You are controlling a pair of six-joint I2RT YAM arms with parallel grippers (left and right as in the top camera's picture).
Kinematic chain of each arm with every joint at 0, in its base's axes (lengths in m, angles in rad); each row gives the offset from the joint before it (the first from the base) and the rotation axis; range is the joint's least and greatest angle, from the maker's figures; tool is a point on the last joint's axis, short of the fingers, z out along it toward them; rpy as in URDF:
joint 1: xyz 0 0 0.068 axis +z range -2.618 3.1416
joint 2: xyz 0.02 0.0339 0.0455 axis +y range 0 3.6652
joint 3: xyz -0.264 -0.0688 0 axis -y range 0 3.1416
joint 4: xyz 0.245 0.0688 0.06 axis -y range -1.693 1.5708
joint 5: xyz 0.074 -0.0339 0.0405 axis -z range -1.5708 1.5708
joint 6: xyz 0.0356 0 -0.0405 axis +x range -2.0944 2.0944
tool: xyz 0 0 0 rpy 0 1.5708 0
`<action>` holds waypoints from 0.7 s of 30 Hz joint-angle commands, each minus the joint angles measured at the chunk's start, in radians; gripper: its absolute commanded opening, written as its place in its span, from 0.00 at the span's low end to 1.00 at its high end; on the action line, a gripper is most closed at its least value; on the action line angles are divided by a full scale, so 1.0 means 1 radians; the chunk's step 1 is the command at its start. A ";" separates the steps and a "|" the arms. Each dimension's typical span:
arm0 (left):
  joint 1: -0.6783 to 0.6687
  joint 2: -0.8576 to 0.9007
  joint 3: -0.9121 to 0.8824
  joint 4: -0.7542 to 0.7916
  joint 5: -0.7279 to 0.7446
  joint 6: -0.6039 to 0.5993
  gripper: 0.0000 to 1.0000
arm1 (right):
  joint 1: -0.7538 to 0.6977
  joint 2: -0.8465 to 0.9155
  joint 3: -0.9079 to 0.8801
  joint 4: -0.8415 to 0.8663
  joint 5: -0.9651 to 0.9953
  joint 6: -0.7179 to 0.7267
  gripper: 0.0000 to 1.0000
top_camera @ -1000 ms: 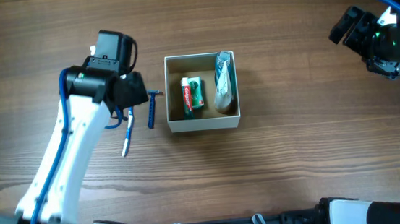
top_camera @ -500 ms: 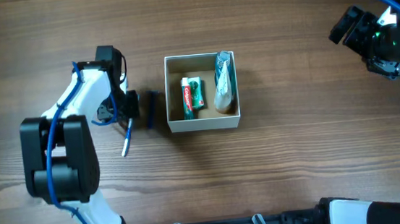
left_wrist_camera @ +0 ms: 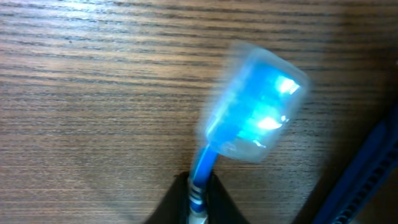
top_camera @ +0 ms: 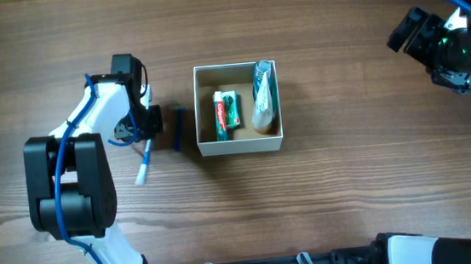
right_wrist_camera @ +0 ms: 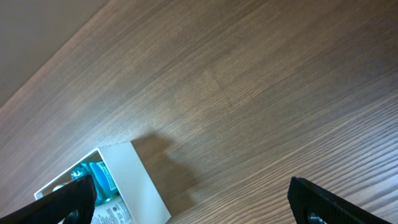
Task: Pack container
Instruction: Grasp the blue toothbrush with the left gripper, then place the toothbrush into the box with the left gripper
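left tool (left_wrist_camera: 199,198): clenched on the toothbrush (left_wrist_camera: 252,109) handle; capped head blurred, pointing away from the tool.
container (top_camera: 241,145): mid-table (top_camera: 352,190), to the right of the left tool; toothpaste (top_camera: 227,112) and teal pouch (top_camera: 263,95) inside.
toothbrush axis: roughly parallel to the container's left wall.
razor (top_camera: 178,130): between them, just beside that wall.
right tool (right_wrist_camera: 189,193): spread wide, empty, well apart; left arm nearer.

— What did the container (top_camera: 241,145) look like?
— Square, shallow, lidless: thin white walls, tan inside. It sat flat, near the middle of the overhead view.
— Empty?
— No. A red-and-green carton (top_camera: 226,112) lay near its middle (set lengthwise), and a teal pouch (top_camera: 263,95) lay along its right wall.
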 commanded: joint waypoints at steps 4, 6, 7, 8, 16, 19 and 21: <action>-0.006 -0.046 -0.006 -0.076 0.056 -0.042 0.04 | -0.004 0.008 -0.004 0.000 -0.008 0.001 1.00; -0.009 -0.122 0.058 -0.153 0.064 -0.084 0.04 | -0.004 0.008 -0.004 0.000 -0.008 0.001 1.00; -0.014 -0.157 0.087 -0.187 0.077 -0.098 0.04 | -0.004 0.008 -0.004 0.000 -0.008 0.001 1.00; -0.021 -0.192 0.114 -0.215 0.095 -0.105 0.04 | -0.004 0.008 -0.004 0.000 -0.009 0.001 1.00; -0.204 -0.450 0.167 -0.165 0.122 -0.319 0.04 | -0.004 0.008 -0.004 0.000 -0.008 0.001 1.00; -0.285 -0.428 0.162 -0.085 0.122 -0.396 0.04 | -0.004 0.008 -0.004 0.000 -0.009 0.001 1.00; -0.324 -0.398 0.144 -0.006 0.106 -0.427 0.04 | -0.004 0.008 -0.004 0.000 -0.009 0.001 1.00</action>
